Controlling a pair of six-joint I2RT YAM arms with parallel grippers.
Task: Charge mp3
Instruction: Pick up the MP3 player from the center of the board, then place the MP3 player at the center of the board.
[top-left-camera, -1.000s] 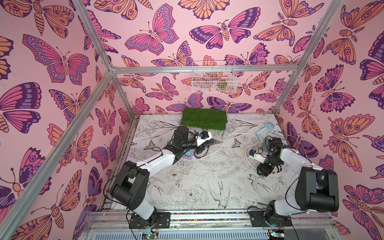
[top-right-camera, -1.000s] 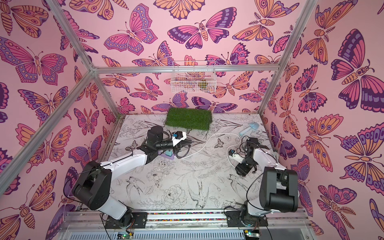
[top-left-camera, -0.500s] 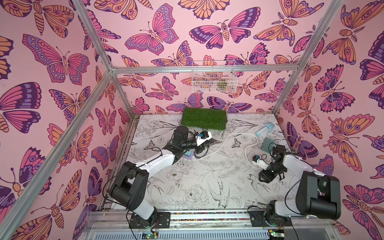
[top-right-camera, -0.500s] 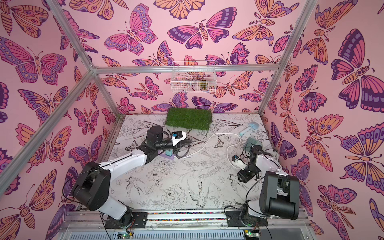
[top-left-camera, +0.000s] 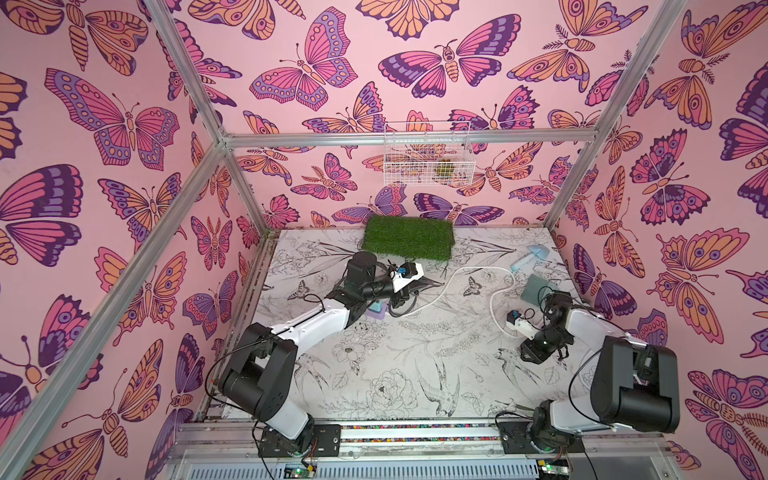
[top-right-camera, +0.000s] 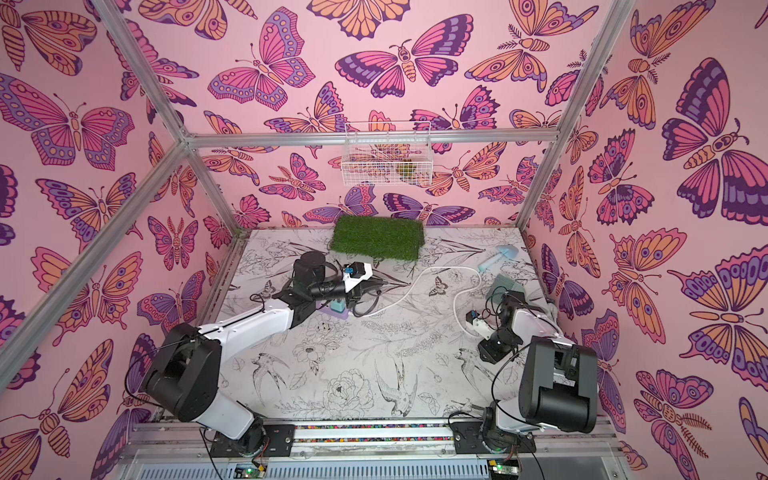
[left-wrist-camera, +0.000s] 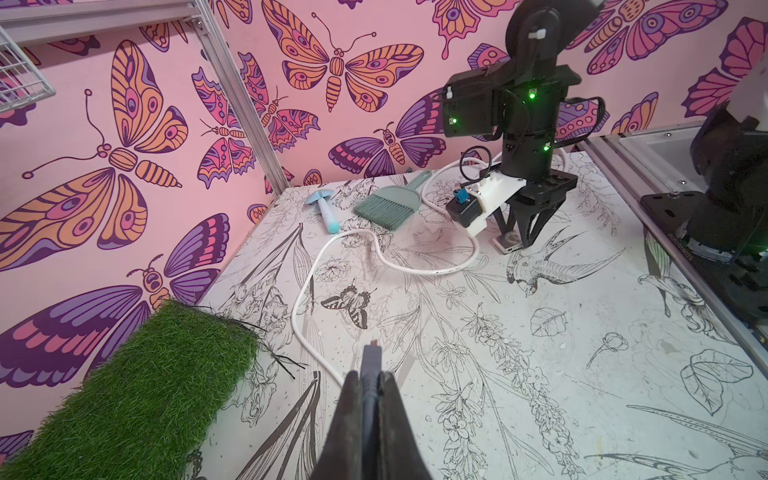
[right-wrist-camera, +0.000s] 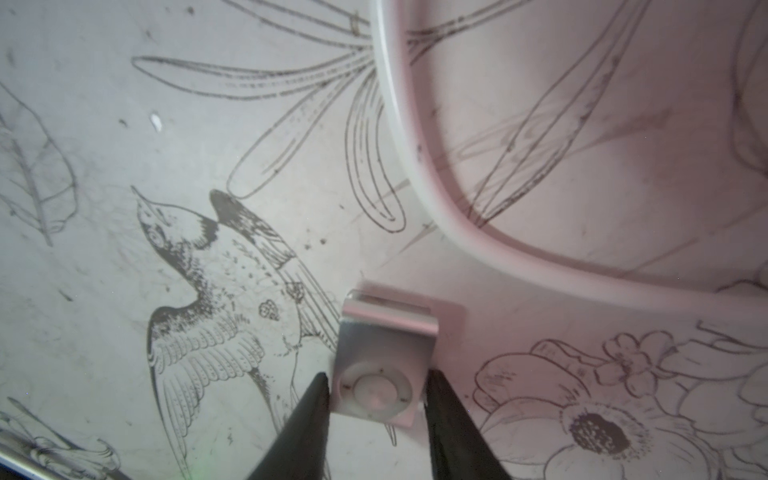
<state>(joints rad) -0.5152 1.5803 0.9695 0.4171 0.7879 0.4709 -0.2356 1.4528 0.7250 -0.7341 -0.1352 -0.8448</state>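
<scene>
The mp3 (right-wrist-camera: 384, 349) is a small silver square player with a round white wheel, lying flat on the table near the right side (left-wrist-camera: 508, 244). My right gripper (right-wrist-camera: 376, 388) points straight down over it (left-wrist-camera: 519, 243), one finger against each side of the player. My left gripper (left-wrist-camera: 371, 376) hovers above the table's middle back (top-left-camera: 434, 284), shut on the dark plug (left-wrist-camera: 371, 353) of the white cable (left-wrist-camera: 386, 257). The cable snakes across the table toward the right arm (top-left-camera: 494, 291) and curves close past the mp3 (right-wrist-camera: 415, 166).
A green grass mat (top-left-camera: 409, 237) lies at the back. A teal hand brush (top-left-camera: 538, 286) and a blue mushroom-shaped object (top-left-camera: 536, 253) lie at the back right. A purple and teal item (top-left-camera: 378, 311) sits under the left arm. A wire basket (top-left-camera: 428, 160) hangs on the back wall.
My right gripper has moved toward the table's front, come down over the mp3 and narrowed its jaws onto its sides. The left arm has not moved.
</scene>
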